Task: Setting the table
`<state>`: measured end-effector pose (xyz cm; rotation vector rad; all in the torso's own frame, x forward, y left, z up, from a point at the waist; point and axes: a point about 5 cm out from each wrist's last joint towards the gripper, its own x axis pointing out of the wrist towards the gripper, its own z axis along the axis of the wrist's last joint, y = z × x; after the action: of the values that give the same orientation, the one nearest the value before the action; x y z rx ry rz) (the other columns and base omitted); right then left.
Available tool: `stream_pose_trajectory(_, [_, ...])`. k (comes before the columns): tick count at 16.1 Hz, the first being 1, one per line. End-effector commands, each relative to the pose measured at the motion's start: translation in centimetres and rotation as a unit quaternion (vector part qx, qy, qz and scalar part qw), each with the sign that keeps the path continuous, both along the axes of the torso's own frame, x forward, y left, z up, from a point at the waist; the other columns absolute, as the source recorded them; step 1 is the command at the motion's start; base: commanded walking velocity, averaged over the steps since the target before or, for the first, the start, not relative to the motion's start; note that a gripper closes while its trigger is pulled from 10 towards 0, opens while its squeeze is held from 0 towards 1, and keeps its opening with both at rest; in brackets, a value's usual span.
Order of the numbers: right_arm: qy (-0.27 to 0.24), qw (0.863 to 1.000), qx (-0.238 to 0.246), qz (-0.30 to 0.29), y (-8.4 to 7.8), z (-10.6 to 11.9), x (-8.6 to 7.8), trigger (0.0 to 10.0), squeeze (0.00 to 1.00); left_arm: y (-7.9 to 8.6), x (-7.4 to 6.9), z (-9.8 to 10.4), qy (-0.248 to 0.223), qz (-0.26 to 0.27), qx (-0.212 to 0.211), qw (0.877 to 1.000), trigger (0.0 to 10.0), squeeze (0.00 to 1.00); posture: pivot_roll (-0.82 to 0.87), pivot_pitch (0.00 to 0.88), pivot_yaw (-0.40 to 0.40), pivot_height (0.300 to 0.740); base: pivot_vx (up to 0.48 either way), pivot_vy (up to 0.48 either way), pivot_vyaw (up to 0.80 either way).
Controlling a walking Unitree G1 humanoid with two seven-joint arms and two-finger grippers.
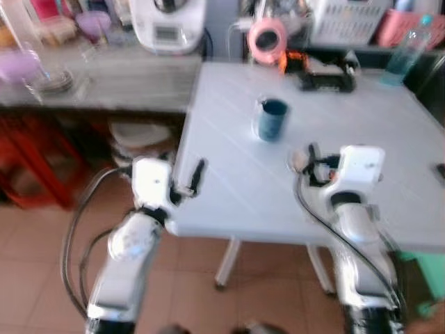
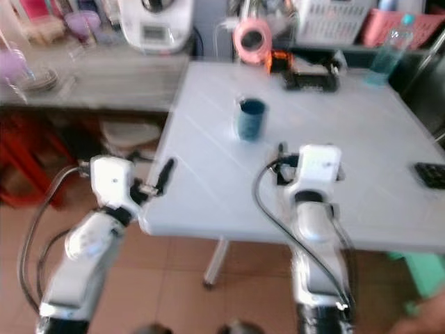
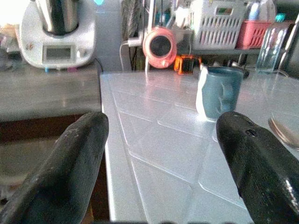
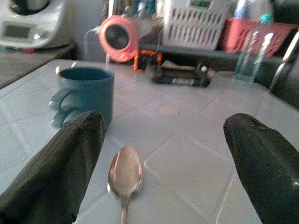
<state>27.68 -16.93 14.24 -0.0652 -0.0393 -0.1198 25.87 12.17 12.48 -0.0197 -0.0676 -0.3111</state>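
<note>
mug (image 1: 271,119): a blue mug stands upright on the white worktop (image 1: 229,174), toward the middle, its handle turned to the robot's left. it looks like a piece of the setting already in its spot.
spoon (image 4: 124,177): lies flat on the worktop just short of the mug, on the robot's side of it, bowl toward the mug and handle running back toward the right hand. placed there it reads as cutlery laid beside the cup.
right hand (image 4: 163,177): low over the worktop with its two black fingers spread wide on either side of the spoon, touching nothing. the wide gap suggests it is either lined up to close on the spoon or standing clear of it; which one cannot be told.
left hand (image 3: 161,158): at the worktop's near left edge, fingers spread and holding nothing, pointed across the top toward the mug. it seems parked out of the way.
back of worktop: a pink round thing (image 1: 268,38), an orange and black tool (image 1: 323,73) and a clear bottle (image 1: 410,52) sit along the far edge, well apart from the setting.
left side: a grey counter (image 1: 104,83) carries a white appliance (image 1: 167,24).
progress: mug and spoon are down; no plate is seen.
</note>
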Motion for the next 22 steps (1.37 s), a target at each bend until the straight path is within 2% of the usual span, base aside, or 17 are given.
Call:
stream_pose_trajectory(1, [0.007, 1.000, 0.002, -0.005, -0.3, 0.0, 0.1, 10.0, 0.00, 0.1, 0.2, 0.6, -0.011, 0.001, 0.001, 1.000, 10.0, 0.00, 0.02, 0.014, 0.020, 0.740, 0.000, 0.000, 0.00])
stream_pose_trajectory(4, [0.033, 0.999, 0.031, -0.005, -0.3, -0.8, 0.1, 10.0, 0.00, 0.4, 0.0, 0.7, -0.012, 0.007, 0.001, 1.000, 10.0, 0.00, 0.02, 0.039, 0.030, 0.740, 0.000, 0.000, 0.00])
stream_pose_trajectory(7, [0.038, 0.999, 0.030, 0.003, -0.3, -0.7, 0.1, 10.0, 0.00, 0.5, -0.4, 0.7, -0.010, 0.005, 0.015, 1.000, 10.0, 0.00, 0.03, 0.070, 0.033, 0.740, 0.000, 0.000, 0.00])
stream_pose_trajectory(10, [0.043, 0.999, 0.029, -0.008, -0.7, -0.7, 0.3, 10.0, 0.00, 0.5, -0.7, 0.6, -0.003, 0.003, 0.018, 1.000, 10.0, 0.00, 0.03, 0.090, 0.035, 0.740, 0.000, 0.000, 0.71])
stream_pose_trajectory(16, [0.087, 0.996, 0.029, -0.018, -1.3, -1.7, 0.7, 10.0, 0.00, 0.7, -1.5, 0.3, 0.009, -0.003, 0.027, 1.000, 10.0, 0.00, 0.05, 0.126, 0.037, 0.740, 0.000, 0.000, 0.00])
stream_pose_trajectory(18, [0.107, 0.994, 0.026, -0.016, -1.5, -2.0, 1.1, 10.0, 0.00, 0.9, -1.8, 0.3, 0.013, -0.003, 0.030, 0.999, 10.0, 0.00, 0.06, 0.138, 0.039, 0.740, 0.000, 0.000, 0.00])
stream_pose_trajectory(22, [0.115, 0.993, 0.023, 0.010, -1.3, -1.8, 2.2, 10.0, 0.00, 1.3, -2.4, 0.2, 0.023, -0.004, 0.039, 0.999, 10.0, 0.00, 0.08, 0.158, 0.046, 0.740, 0.000, 0.000, 0.00])
